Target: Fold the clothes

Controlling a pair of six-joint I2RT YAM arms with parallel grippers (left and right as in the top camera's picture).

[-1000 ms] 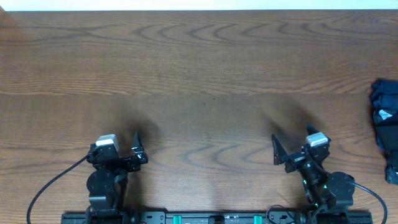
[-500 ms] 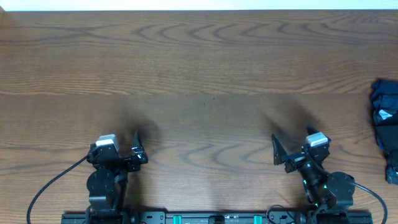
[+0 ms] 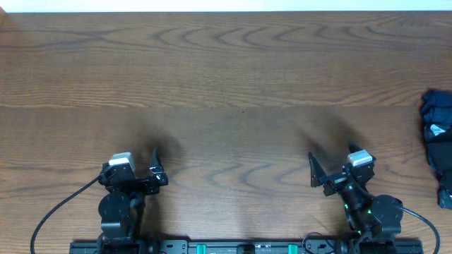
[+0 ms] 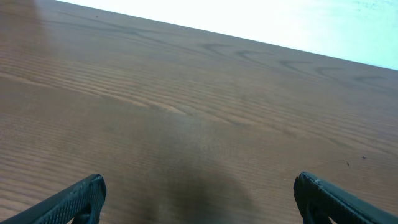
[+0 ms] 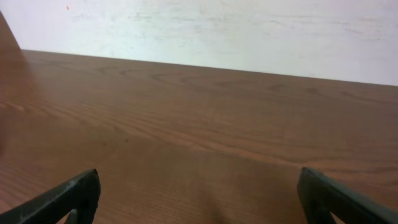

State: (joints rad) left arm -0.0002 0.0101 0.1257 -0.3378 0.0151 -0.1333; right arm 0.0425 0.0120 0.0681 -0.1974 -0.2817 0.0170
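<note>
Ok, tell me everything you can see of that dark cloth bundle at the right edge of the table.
The bundle is crumpled dark blue soft fabric with a small grey-white patch. It lies in a heap on the wooden table at the far right, cut off by the picture's edge. Only the table touches it; the open right gripper sits apart. Only the overhead view shows it.
</note>
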